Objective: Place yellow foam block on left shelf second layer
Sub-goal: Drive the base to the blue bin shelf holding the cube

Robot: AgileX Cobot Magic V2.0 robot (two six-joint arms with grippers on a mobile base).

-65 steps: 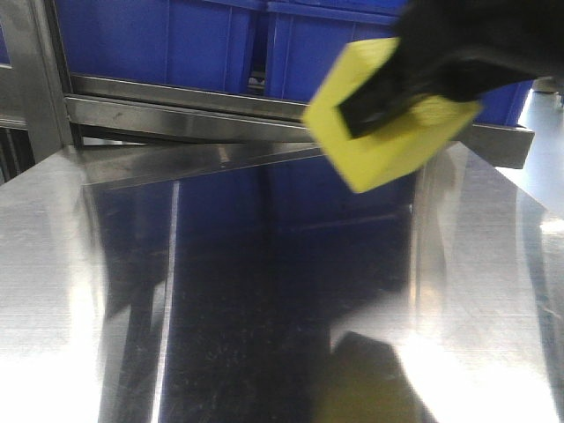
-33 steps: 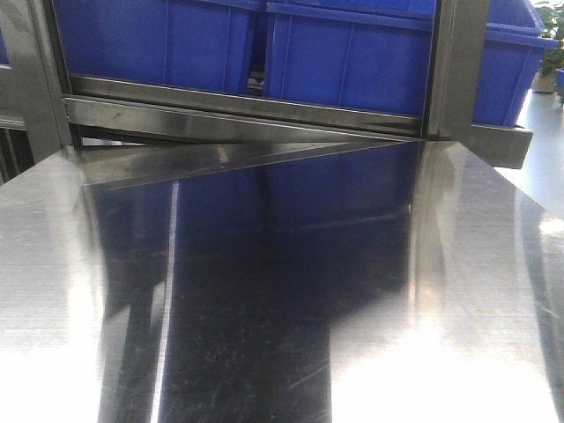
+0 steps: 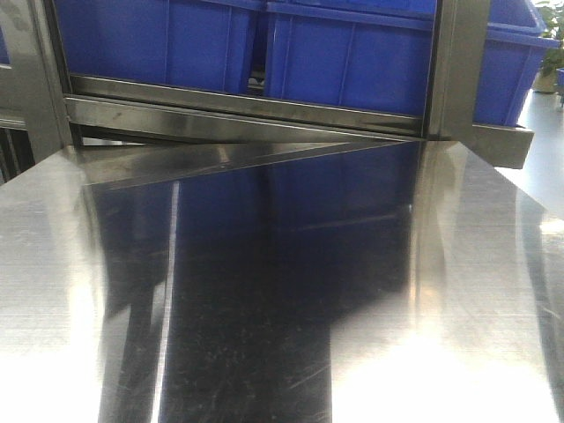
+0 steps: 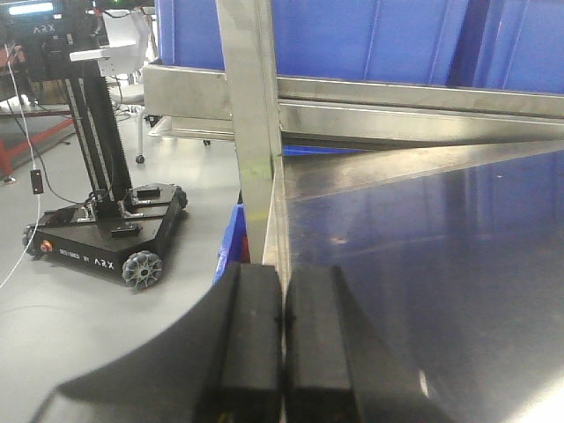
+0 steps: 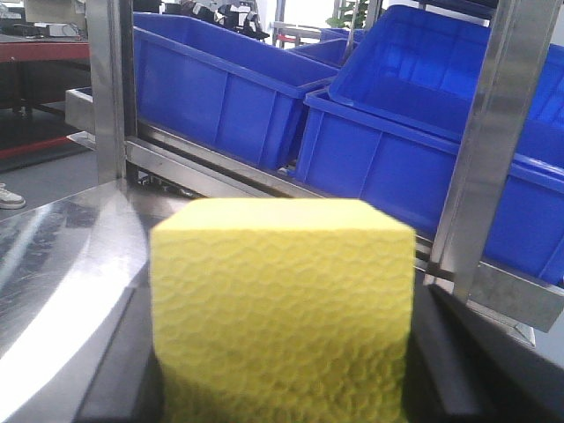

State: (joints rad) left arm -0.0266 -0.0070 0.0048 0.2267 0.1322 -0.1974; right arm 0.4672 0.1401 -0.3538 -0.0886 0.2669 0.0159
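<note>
The steel tabletop (image 3: 264, 308) is being viewed low and near from the front, toward the blue bins (image 3: 352, 62). From the left wrist, its left edge is being looked along over the left gripper (image 4: 282, 291). From the right wrist, the same bins are being faced, close behind the yellow foam block (image 5: 282, 308).

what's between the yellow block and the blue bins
Right wrist view: only bare steel tabletop and the shelf's steel rail lie between the yellow foam block and the blue bins.
</note>
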